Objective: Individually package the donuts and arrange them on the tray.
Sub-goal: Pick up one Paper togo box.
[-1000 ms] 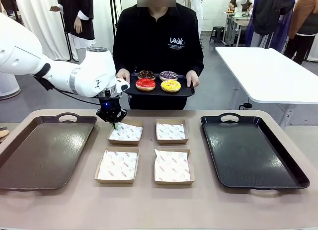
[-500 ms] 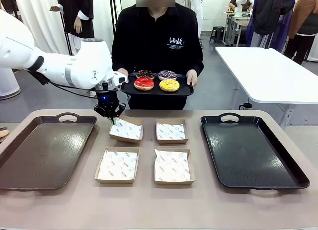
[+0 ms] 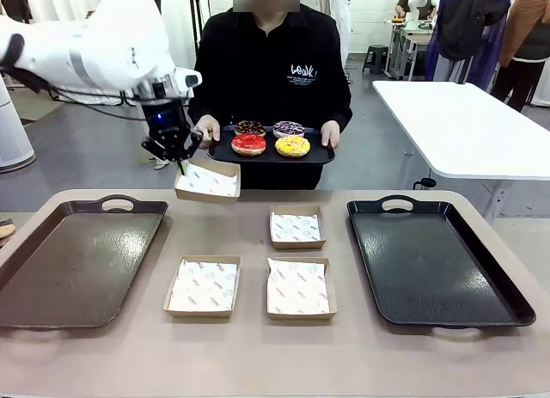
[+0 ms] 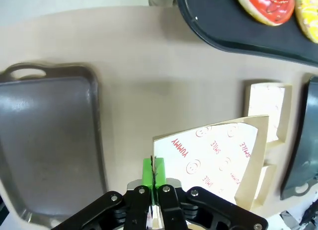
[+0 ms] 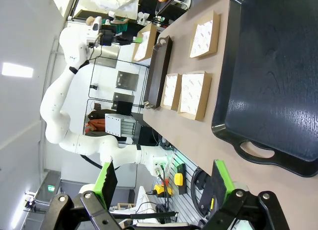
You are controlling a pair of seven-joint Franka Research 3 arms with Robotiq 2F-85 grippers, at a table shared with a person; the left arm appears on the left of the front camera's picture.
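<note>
Plainly, the donuts [image 3: 271, 137] are the delicate part. The four iced rings are red [image 3: 249, 143], yellow [image 3: 293, 146], chocolate with sprinkles [image 3: 251, 127] and dark purple [image 3: 290, 128]. They sit two by two on a small black serving tray [image 3: 322, 158], which the person's hands [image 3: 333, 136] hold beyond the far edge of the bench [image 3: 258, 355].

They look light and soft, and the glossy icing would likely smear or stick under any pressure. The safest hold is probably low on the bare cake sides, squeezed gently, with the pads off the top.

The left jaws are clenched, green pads [image 4: 147, 171] pressed together on the left edge of a paper box [image 3: 207, 181]. The box hangs tilted in the air just below the serving tray. It is shallow, open-topped kraft card, thin and easily bent, lined with white paper printed in red. Held by one edge, it would probably sag under a donut.

Three matching boxes [image 3: 296, 227] lie flat on the bench between a brown tray [image 3: 77, 260] and a black tray [image 3: 438, 260]. Both trays are rimmed and handled, with a faintly grained sheen.

The right jaws are spread wide and hold nothing.
</note>
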